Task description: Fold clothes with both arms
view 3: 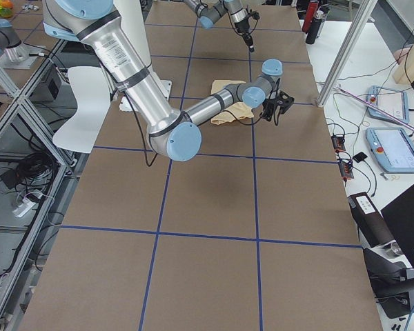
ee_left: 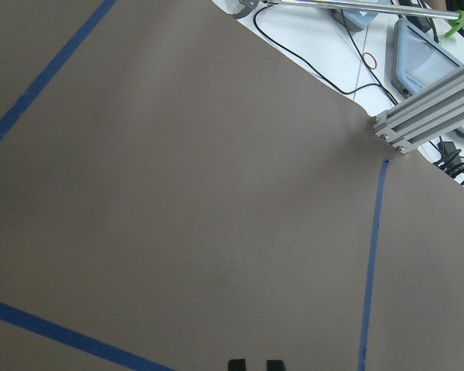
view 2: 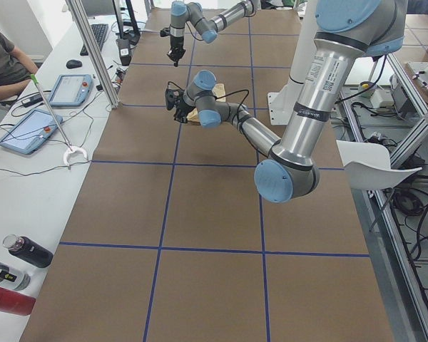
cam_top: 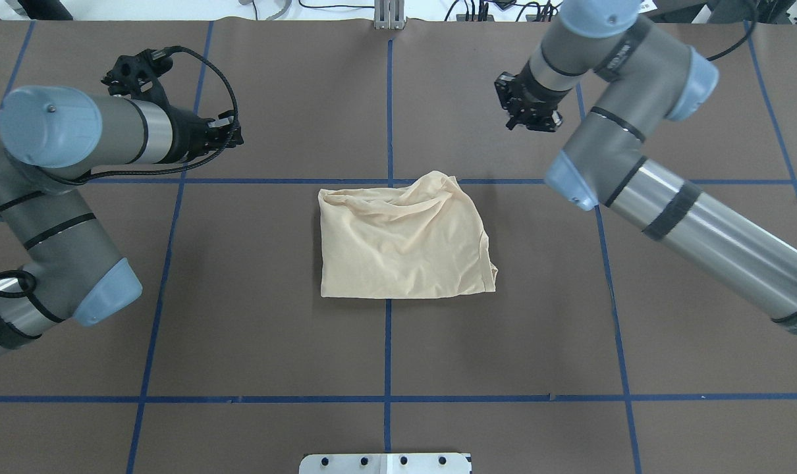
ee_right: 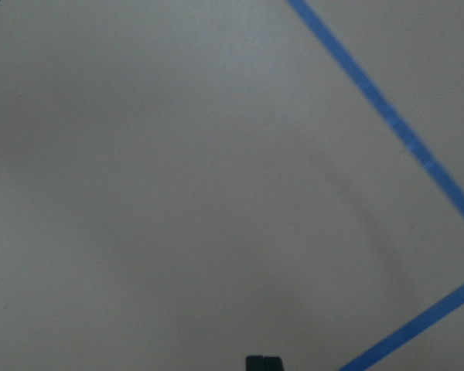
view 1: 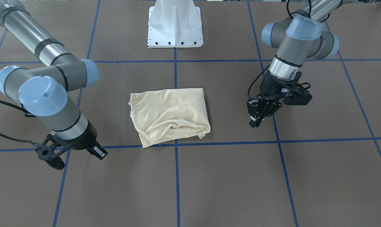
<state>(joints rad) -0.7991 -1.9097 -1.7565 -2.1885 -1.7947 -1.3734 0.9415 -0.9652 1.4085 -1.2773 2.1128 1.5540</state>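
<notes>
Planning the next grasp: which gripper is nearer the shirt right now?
Right, though narrowly. The right gripper hangs low beside a far corner of the shirt, not touching it. The left gripper sits higher and farther out on the opposite side.

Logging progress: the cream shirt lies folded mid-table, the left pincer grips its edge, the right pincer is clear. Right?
No. The left pincer grips nothing: it hangs apart from the shirt, bare table between them, as the exterior front-facing view shows. The shirt lies folded mid-table, and the right pincer is clear.
</notes>
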